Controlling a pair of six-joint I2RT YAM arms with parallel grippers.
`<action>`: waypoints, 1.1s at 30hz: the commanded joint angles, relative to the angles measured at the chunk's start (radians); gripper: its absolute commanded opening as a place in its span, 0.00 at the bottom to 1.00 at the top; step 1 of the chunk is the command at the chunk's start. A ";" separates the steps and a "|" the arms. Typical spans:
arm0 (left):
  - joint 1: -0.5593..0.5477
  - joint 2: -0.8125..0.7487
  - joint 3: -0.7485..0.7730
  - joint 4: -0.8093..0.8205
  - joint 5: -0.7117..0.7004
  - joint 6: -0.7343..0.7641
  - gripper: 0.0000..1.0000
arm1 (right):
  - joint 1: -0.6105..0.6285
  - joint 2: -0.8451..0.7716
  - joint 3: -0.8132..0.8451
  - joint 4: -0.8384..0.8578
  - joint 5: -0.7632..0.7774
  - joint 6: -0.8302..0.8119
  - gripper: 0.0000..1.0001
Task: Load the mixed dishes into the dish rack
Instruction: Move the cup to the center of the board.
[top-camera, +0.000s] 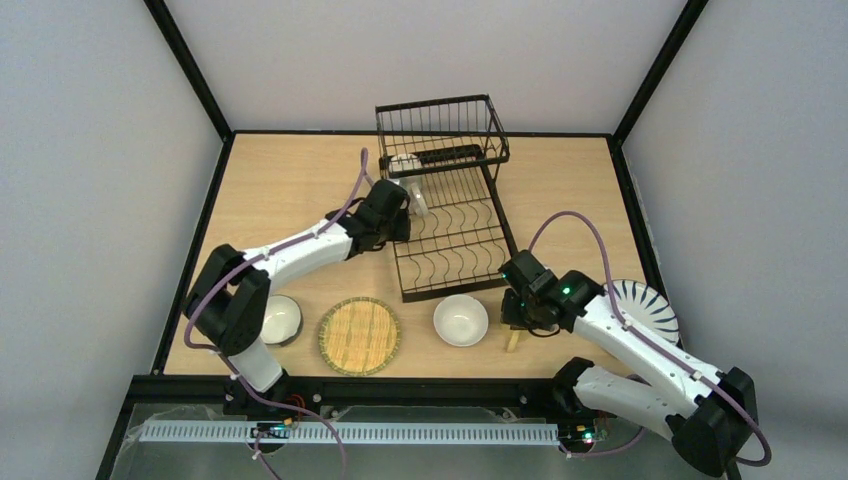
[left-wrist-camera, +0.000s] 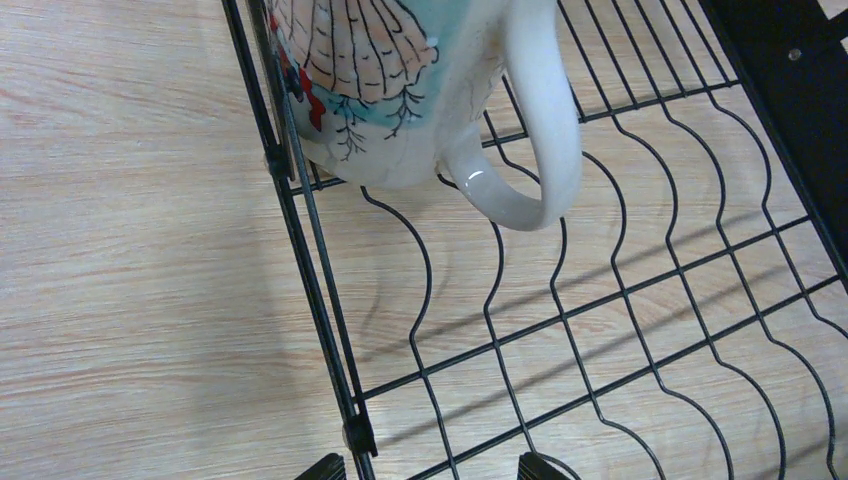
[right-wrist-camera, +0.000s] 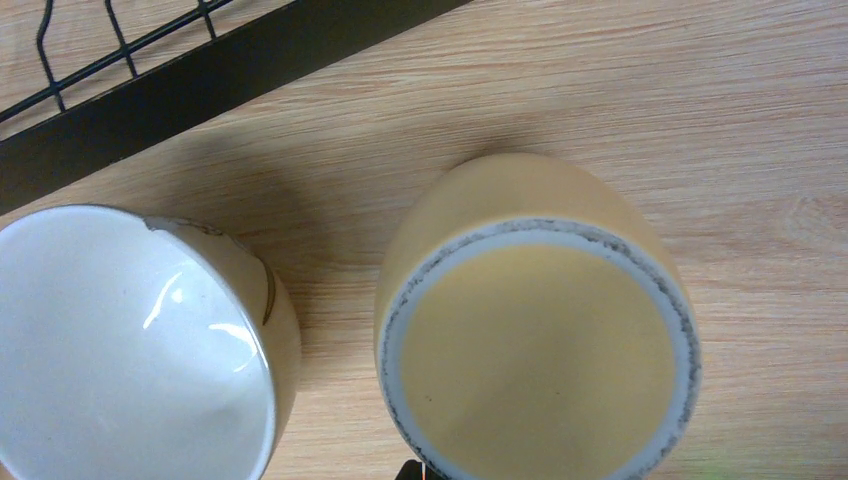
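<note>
On the far half of the table (top-camera: 290, 180), in the top view, the left gripper (top-camera: 403, 205) sits at the left edge of the dish rack (top-camera: 450, 295). A painted mug (top-camera: 407, 168) stands just beyond it on the lower tray, below the raised basket. The right gripper (top-camera: 514, 325) hangs off the rack's near right corner, directly over a pale yellow mug (top-camera: 512, 342). A white bowl (top-camera: 461, 320) is just to its left, and a blue-striped plate (top-camera: 645, 300) lies partly under that arm. A woven bamboo plate (top-camera: 359, 335) and a dark-sided bowl (top-camera: 280, 318) lie along the near edge.

In the left wrist view, the fingertips (left-wrist-camera: 325, 467) stand wide apart and hold nothing. The mug is ahead of them against the rack's side wire, with bare wood to the left.

In the right wrist view, the jaws are closed. The yellow mug's foot ring faces up, nearly touching the bowl, with open wood to the right.
</note>
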 joint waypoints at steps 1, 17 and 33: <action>-0.004 -0.049 -0.015 -0.020 0.000 0.010 0.99 | 0.006 0.020 0.005 0.004 0.053 0.016 0.00; -0.005 -0.129 -0.019 -0.064 0.037 0.006 0.99 | 0.003 0.101 0.079 -0.001 0.145 0.018 0.00; -0.012 -0.178 0.013 -0.128 0.101 0.033 0.99 | -0.182 0.148 0.108 0.046 0.155 -0.098 0.00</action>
